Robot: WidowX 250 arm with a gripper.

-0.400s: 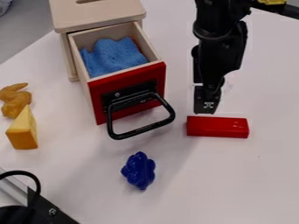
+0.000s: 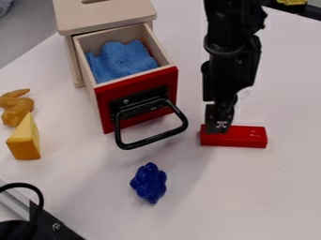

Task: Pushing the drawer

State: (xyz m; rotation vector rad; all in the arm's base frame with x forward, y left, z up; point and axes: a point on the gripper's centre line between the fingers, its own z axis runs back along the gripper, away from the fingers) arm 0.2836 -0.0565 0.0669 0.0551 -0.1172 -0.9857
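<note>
Drawer: so the red-fronted drawer [image 2: 138, 105] is pulled out of its wooden cabinet [image 2: 110, 21], upper left of the frame, black loop handle [image 2: 155, 139] towards the middle.
Inside it: some blue cloth [image 2: 122, 61], kinda bunched up.
Gripper: it's hanging pointing down, right of centre, to the right of the drawer. The gripper [image 2: 218, 129] overlaps the left end of a red block [image 2: 244, 137]; can't tell if they touch, how far open it is, or if it's got hold of anything.
Other toys: knobbly dark blue toy [image 2: 149, 183] below the handle, yellow wedge [image 2: 24, 142] at the left edge, orangey-brown toy [image 2: 17, 108] just above that.
Table: plain white tabletop [image 2: 251, 197], with soft shadows below the drawer.
Room: grey floor [image 2: 28, 35] in the upper left, plus a black cable [image 2: 31, 186] curving over a metal rail [image 2: 18, 206], lower left.
Markings: tiny black-and-white patch [image 2: 221, 124] near the gripper's tip, too small to make out.
</note>
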